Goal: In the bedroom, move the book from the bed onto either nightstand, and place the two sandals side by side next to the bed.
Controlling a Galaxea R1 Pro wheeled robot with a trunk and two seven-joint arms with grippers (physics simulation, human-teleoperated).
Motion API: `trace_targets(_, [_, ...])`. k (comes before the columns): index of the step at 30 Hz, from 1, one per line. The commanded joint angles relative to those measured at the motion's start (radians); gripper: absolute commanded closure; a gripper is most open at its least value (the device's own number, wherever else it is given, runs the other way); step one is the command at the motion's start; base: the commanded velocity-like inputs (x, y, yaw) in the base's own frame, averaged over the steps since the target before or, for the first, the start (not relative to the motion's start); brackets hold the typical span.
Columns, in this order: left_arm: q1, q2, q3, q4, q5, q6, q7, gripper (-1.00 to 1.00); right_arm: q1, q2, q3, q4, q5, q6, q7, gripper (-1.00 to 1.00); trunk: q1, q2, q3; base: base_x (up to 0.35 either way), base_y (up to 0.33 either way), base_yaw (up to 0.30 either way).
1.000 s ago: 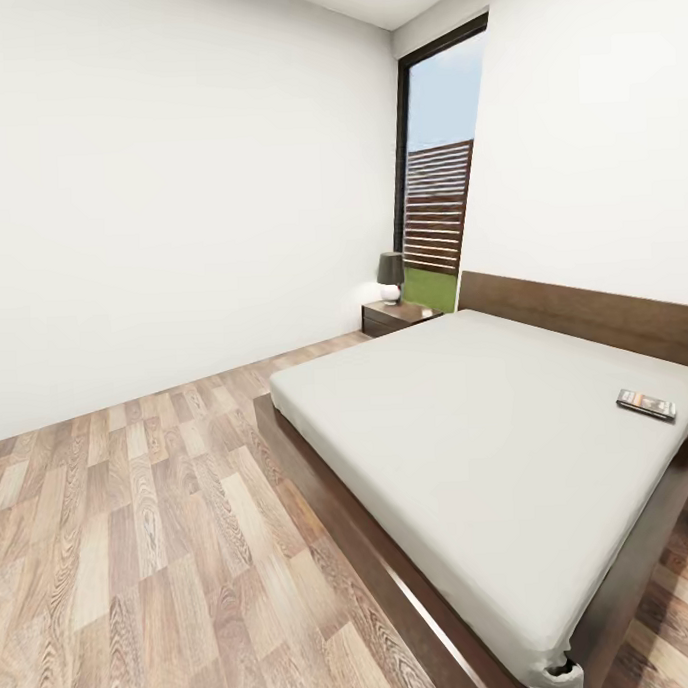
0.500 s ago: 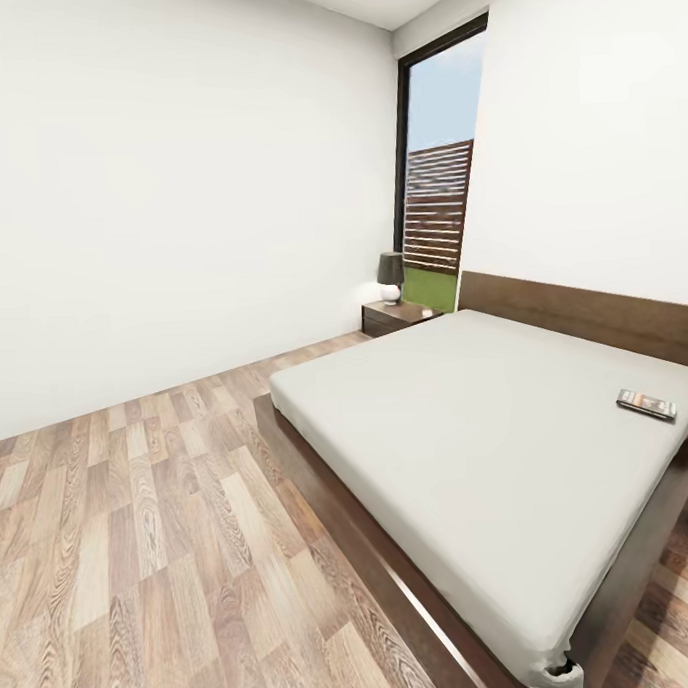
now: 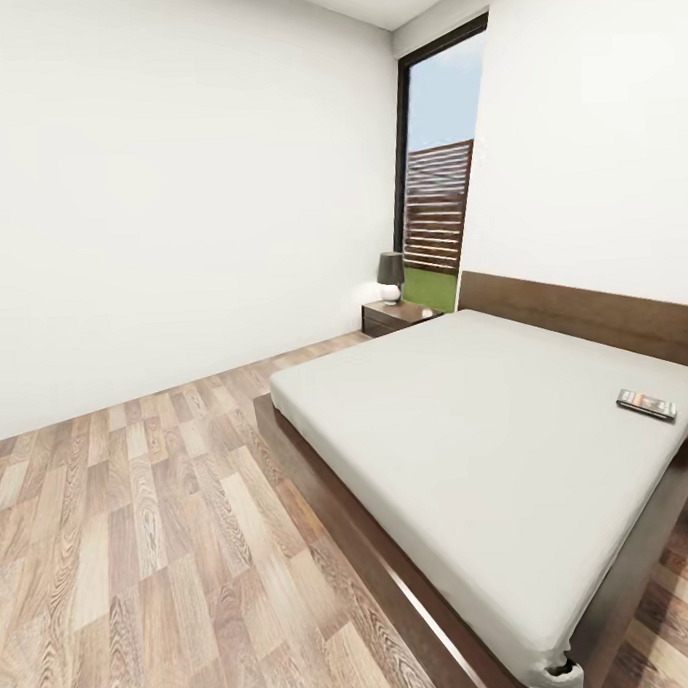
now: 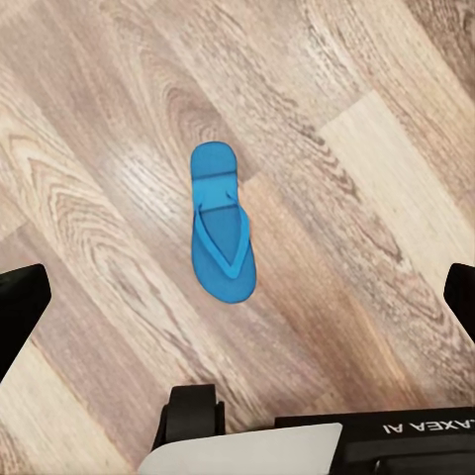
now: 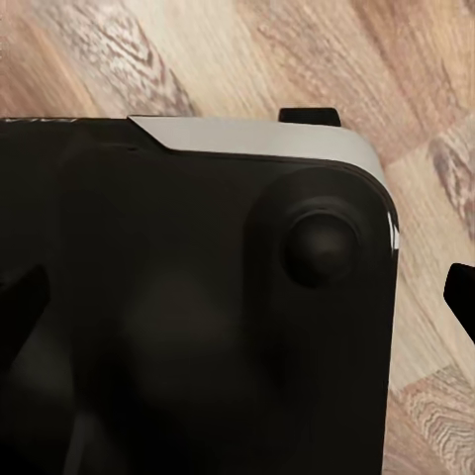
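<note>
Grey mattress of bed [image 3: 469, 449] carries book [image 3: 646, 404] near headboard, untouched | nightstand [image 3: 398, 316] beside headboard, free for it | blue sandal [image 4: 222, 223] flat on floor [image 4: 376, 148] under left hand [image 4: 237, 297], fingers wide apart | right hand: cannot tell
</note>
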Motion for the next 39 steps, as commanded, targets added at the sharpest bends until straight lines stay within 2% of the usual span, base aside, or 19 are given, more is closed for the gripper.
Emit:
trace_targets(1, [0.0, 0.0, -0.002, -0.001, 0.0, 0.001, -0.002, -1.0, 0.0, 0.0, 0.0, -0.003, 0.0, 0.0, -0.001, -1.0, 0.0, 0.0, -0.001, 0.0, 0.0, 0.0])
trace_targets(21, [0.0, -0.001, -0.003, -0.001, 0.0, 0.0, 0.0, -1.0, 0.0, -0.011, -0.001, -0.013, 0.0, -0.002, 0.0, -1.0, 0.0, 0.0, -0.001, 0.0, 0.0, 0.0])
trace_targets(32, [0.0, -0.001, -0.003, -0.002, 0.0, 0.0, 0.001, -1.0, 0.0, -0.052, -0.007, -0.009, -0.002, -0.058, -0.001, -1.0, 0.0, 0.0, -0.001, 0.0, 0.0, 0.0])
trace_targets(35, [0.0, -0.001, -0.003, -0.002, 0.0, 0.0, 0.002, -1.0, 0.0, -0.064, -0.019, -0.008, -0.003, -0.066, -0.001, -1.0, 0.0, 0.0, -0.001, 0.0, 0.0, 0.0])
trace_targets(39, [0.0, -0.001, -0.003, -0.002, 0.001, 0.0, 0.002, -1.0, 0.0, -0.083, -0.056, -0.007, -0.002, -0.074, -0.001, -1.0, 0.0, 0.0, -0.001, 0.0, 0.0, 0.0])
